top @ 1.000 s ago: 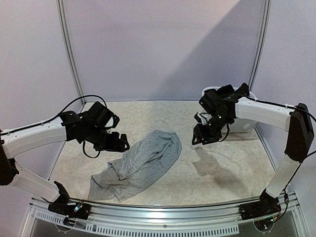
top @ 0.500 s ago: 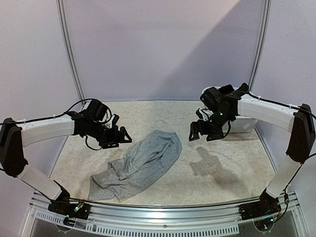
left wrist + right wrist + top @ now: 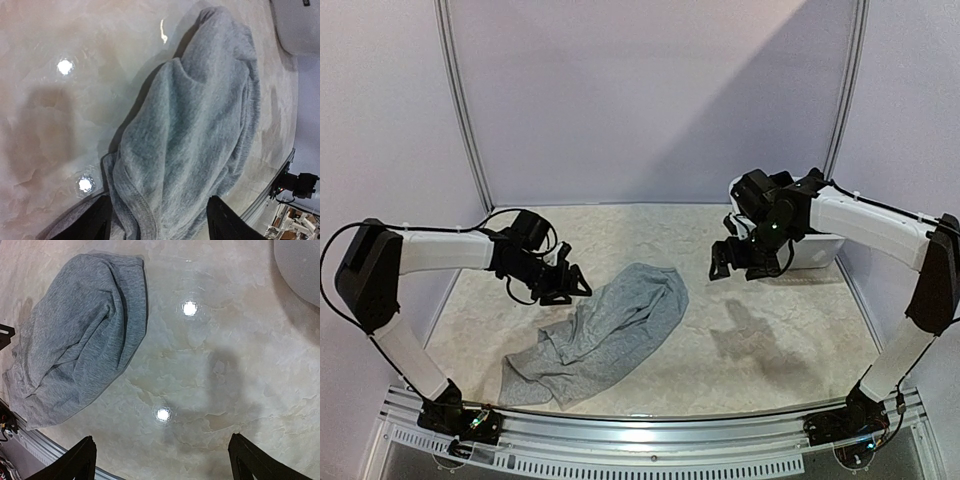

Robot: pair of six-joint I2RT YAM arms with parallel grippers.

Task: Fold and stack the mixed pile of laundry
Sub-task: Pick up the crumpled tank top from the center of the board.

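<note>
Top view first: the light grey top [image 3: 605, 330] is the only laundry I can see outside the basket. It's lying crumpled and stretched out on the table [image 3: 770, 340], just below and right of the left gripper [image 3: 565, 283]. That gripper hangs by the top's upper-left edge, and I can't tell if it's touching. The right gripper [image 3: 735, 262] is up in the air, well off to the cloth's right, with the white basket [image 3: 817, 252] right behind it. My guess is they're lining up to spread the top flat before folding.

Left wrist cam: jaws spread wide and empty, with grey fabric directly under and ahead of them and a hem edge nearest the tips.

Right wrist cam: jaws also wide apart, holding nothing, bare tabletop beneath. The top sits ahead and to the left.

No brand, label or text readable anywhere.
</note>
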